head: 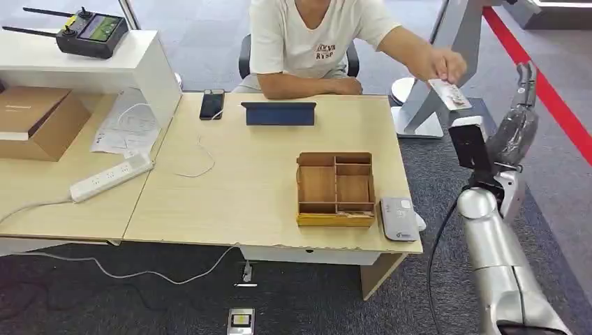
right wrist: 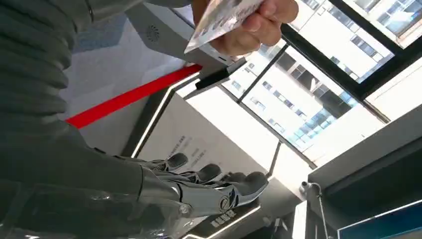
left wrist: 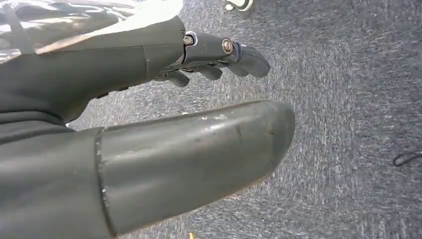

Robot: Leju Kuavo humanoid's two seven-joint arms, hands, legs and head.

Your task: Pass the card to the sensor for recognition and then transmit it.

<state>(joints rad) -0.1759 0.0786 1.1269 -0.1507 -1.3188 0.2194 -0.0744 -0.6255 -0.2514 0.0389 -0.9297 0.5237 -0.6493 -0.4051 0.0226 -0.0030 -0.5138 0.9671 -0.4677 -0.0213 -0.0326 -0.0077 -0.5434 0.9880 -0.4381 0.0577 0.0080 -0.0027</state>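
Observation:
A person seated behind the table holds a white card (head: 450, 93) in one hand (head: 442, 65), out past the table's far right corner. My right hand (head: 520, 112) is raised just right of the card, fingers pointing up, apart from it. In the right wrist view that hand (right wrist: 199, 186) is empty with fingers stretched out, and the card (right wrist: 219, 17) stays pinched in the person's fingers (right wrist: 259, 25). The grey sensor (head: 399, 218) lies on the table near its front right corner. My left hand (left wrist: 164, 64) hangs over the carpet, fingers extended, holding nothing.
A wooden organiser box (head: 335, 188) stands just left of the sensor. A blue tablet (head: 279, 113) and a phone (head: 212, 104) lie at the table's far edge. A power strip (head: 112, 176), a cardboard box (head: 35, 120) and a white shelf (head: 132, 66) occupy the left.

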